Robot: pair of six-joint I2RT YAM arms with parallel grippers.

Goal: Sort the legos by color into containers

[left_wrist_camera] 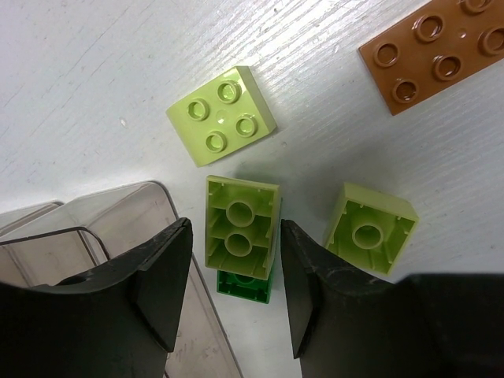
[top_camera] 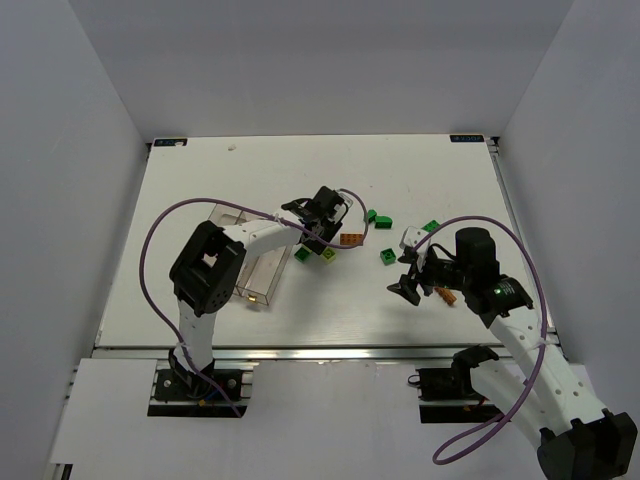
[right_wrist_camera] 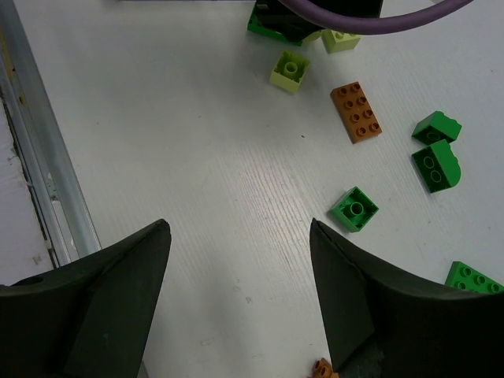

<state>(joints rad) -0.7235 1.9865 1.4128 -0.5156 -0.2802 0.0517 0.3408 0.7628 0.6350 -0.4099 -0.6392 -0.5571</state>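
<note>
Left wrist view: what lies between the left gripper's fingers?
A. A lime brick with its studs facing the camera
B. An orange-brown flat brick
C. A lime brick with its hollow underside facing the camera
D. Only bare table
C: the lime brick between the fingers of the left gripper shows its hollow underside, with a dark green brick peeking out at its near end; the orange-brown brick lies well off to the side.

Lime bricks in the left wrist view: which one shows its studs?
The uppermost lime brick, left of the brown plate; the other two show hollow undersides.
</note>
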